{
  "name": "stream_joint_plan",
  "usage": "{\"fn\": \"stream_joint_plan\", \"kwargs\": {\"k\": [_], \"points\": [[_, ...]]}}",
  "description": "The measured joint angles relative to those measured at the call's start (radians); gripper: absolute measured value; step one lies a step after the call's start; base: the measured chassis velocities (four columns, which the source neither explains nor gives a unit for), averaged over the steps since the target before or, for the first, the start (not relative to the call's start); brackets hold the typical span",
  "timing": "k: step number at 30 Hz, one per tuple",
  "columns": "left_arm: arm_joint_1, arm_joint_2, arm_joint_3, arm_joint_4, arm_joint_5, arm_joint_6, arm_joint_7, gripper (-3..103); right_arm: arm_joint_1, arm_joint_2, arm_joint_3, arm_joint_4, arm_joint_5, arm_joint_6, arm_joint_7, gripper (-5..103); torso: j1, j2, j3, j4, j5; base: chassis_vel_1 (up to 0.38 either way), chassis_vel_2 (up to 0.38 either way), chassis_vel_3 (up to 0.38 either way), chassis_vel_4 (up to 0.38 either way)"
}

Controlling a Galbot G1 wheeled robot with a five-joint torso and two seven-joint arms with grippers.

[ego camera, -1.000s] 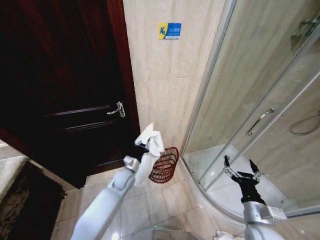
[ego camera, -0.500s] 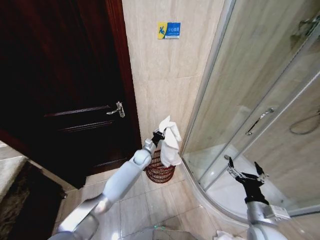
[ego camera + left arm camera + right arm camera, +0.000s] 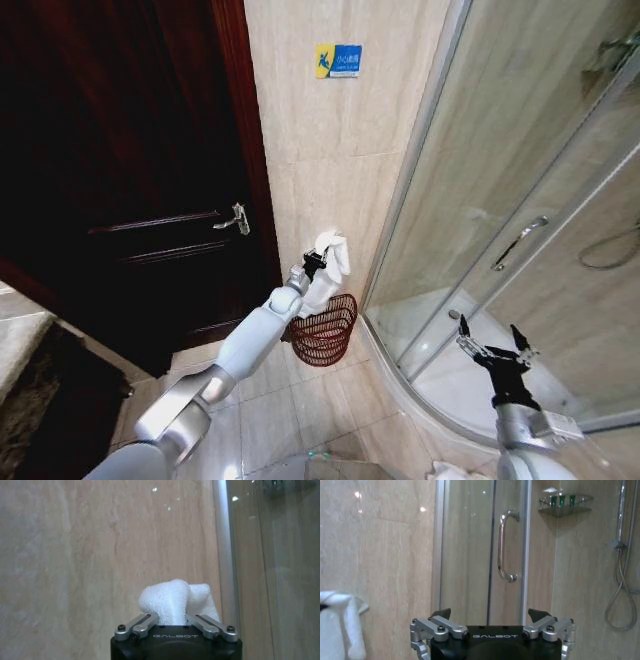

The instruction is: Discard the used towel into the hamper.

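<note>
My left gripper (image 3: 318, 262) is clamped on the white towel (image 3: 331, 262), and the cloth bunches up past my fingertips and hangs down from them. The hamper (image 3: 325, 328) stands on the floor below my grip, close to the wall and the shower door (image 3: 520, 210). The risk, as I judge it, is letting go off-centre: the hanging end could drape over the rim (image 3: 322, 307) and slide outside (the open weave might snag it too). My right gripper (image 3: 496, 347) waits low beside the shower glass, fingers spread and empty.
</note>
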Motion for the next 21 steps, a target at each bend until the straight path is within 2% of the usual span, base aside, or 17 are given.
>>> {"fn": "stream_joint_plan", "kwargs": {"k": [12, 21], "points": [[-0.015, -0.005, -0.006, 0.065, 0.004, -0.017, 0.007, 7, 0.006, -0.007, -0.004, 0.018, -0.001, -0.013, -0.002, 100, 0.0, 0.0, 0.0, -0.0002, 0.0, 0.0, 0.0, 0.0, 0.0], [-0.013, 0.013, -0.024, 0.056, 0.027, -0.017, 0.014, 7, 0.007, -0.015, 0.001, 0.016, 0.004, -0.013, -0.002, 100, 0.0, 0.0, 0.0, -0.0001, 0.0003, 0.0, 0.0, 0.0, 0.0]]}}
